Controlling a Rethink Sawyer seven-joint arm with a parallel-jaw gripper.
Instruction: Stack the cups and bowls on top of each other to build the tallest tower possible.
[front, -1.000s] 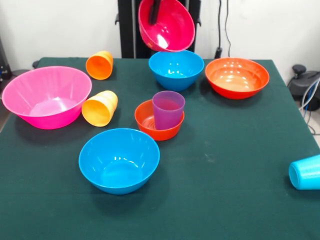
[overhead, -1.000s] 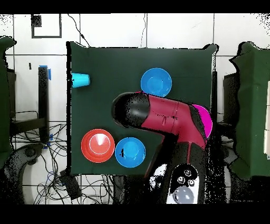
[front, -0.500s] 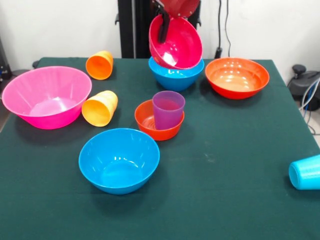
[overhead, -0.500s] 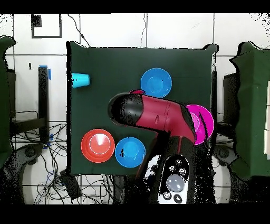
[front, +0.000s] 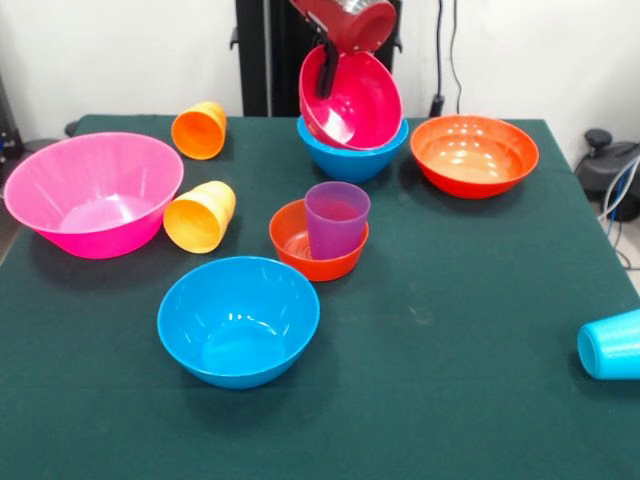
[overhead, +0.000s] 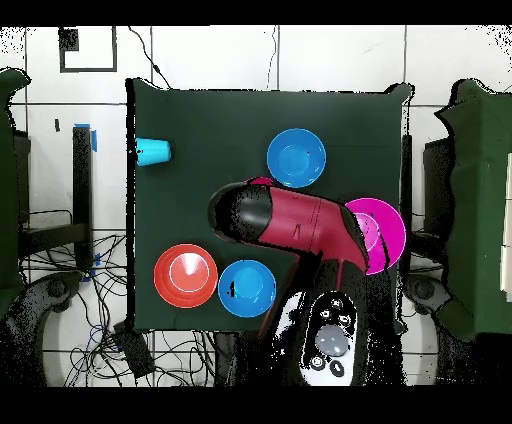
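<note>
Tilting steeply, the magenta bowl (front: 352, 97) hangs glossy from the claw (front: 325, 68), whose dark finger (front: 324, 70) runs down inside its rim, clamped on the wall. Its lower edge hangs in the air in front of the far blue bowl (front: 350, 155), its mouth facing the camera and a little left. Just right of that stands the orange-red bowl (front: 473, 153), wide and shallow. Nearer, the purple cup (front: 336, 220) stands upright in the small orange bowl (front: 300, 243). The near blue bowl (front: 238, 320) rests in front of them. At left sits the big pink bowl (front: 92, 193), with the yellow-orange cup (front: 199, 216) on its side touching it and the orange cup (front: 199, 130) on its side behind. The light blue cup (front: 609, 344) lies at the table's (front: 450, 380) right edge.
</note>
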